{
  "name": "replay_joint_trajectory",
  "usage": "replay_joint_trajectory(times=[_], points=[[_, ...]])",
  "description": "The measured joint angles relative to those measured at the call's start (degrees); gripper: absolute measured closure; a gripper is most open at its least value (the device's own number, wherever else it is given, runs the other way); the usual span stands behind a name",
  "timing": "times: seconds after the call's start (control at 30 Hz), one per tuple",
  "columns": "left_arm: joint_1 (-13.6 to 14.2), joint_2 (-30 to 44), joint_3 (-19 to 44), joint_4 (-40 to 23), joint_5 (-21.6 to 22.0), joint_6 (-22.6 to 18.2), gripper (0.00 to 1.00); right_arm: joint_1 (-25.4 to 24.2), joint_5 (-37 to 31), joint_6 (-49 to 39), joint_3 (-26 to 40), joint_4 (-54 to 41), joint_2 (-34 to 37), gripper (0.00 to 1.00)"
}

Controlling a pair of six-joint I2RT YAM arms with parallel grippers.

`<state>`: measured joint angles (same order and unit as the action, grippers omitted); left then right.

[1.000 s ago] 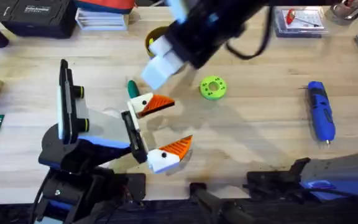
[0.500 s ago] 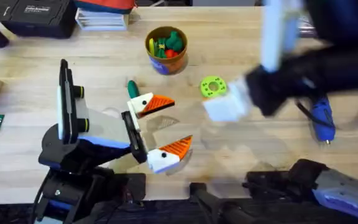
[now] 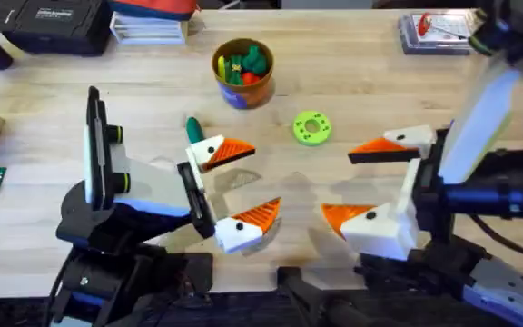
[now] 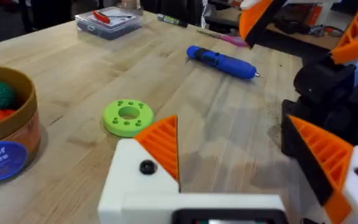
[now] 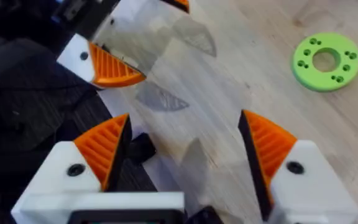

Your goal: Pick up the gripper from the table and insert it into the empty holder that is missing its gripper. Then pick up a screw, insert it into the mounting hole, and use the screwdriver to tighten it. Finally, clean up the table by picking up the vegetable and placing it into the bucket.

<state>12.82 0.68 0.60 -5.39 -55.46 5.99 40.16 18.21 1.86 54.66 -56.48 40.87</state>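
Orange-padded right gripper (jaws apart) faces open left gripper.

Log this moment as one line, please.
left end effector: open, empty | right end effector: open, empty | bucket: holds toys | vegetable: on table

We see even, bright light from above on the pale wooden table. Soft shadows lie under both grippers. The right arm looks smeared at the overhead view's edge. In the left wrist view, the near white block is soft and out of focus.
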Motion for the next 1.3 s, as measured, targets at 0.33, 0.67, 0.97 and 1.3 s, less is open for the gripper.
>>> replay_joint_trajectory(times=[0.33, 0.67, 0.97, 1.3], points=[[0.0, 0.0, 0.0, 0.0, 0.0, -0.1, 0.445, 0.0, 1.8, -5.0, -0.1, -0.1, 0.5, 0.009], [0.0, 0.0, 0.0, 0.0, 0.0, -0.4, 0.996, 0.0, 3.1, -7.3, -0.1, -0.1, 1.0, 0.008], [0.0, 0.0, 0.0, 0.0, 0.0, -0.4, 0.996, 0.0, -2.8, -7.8, -0.1, 0.0, 1.0, 0.008], [0.0, 0.0, 0.0, 0.0, 0.0, -0.4, 0.996, -10.4, -17.6, -1.6, -0.1, -1.6, 3.3, 0.009]])
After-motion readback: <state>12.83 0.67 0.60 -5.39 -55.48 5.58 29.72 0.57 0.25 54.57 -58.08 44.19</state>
